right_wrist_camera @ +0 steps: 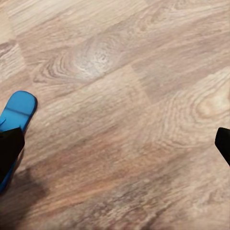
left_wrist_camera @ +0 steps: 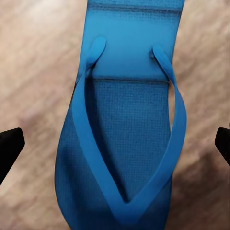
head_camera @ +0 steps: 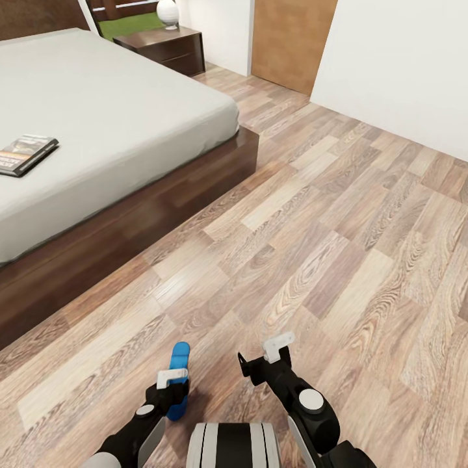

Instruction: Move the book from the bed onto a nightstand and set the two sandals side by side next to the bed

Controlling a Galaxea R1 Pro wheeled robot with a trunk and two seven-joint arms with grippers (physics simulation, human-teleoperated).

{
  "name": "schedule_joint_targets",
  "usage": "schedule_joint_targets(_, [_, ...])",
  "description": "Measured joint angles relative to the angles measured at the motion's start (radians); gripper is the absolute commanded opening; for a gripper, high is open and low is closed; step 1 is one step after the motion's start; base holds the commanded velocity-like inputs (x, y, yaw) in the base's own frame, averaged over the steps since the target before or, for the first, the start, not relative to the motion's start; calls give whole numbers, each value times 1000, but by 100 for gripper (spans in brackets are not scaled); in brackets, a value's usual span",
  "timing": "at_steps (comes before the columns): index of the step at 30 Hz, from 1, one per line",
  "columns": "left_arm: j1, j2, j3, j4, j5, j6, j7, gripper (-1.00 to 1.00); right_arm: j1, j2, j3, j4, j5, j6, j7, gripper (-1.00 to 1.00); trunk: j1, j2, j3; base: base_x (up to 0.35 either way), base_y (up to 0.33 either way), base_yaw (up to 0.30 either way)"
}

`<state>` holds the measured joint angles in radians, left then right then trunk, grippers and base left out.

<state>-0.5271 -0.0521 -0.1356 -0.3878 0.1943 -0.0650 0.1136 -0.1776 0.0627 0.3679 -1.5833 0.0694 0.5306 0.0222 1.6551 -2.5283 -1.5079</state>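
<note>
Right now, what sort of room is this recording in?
Most likely a bedroom: a large low bed with a pale mattress, a dark wooden nightstand carrying a white lamp, and wood-plank floor. A book lies on the bed.

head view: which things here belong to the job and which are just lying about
Job:
- book, lying on the bed
- blue sandal on the floor, under the open left gripper
- nightstand beside the bed's head

Lying about:
- white lamp on the nightstand
- wooden door
</note>
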Motion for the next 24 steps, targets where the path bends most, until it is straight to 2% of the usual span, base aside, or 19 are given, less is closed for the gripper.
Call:
schedule_joint_targets(13, [0, -1, -1, -49, -1, 1, -4, 100, 0, 0, 0, 0, 0, 0, 0, 100, 0, 0, 0, 0, 0, 0])
schedule_joint_targets(20, [-3, 4, -2, -55, 0, 2, -6, 100, 0, 0, 1, 0, 0, 0, -1, 100, 3, -2, -27, 0, 0, 0])
schedule_joint_targets(24, [-5, 5, -2, -56, 0, 2, -6, 100, 0, 0, 1, 0, 0, 0, -1, 100, 3, -2, -27, 0, 0, 0])
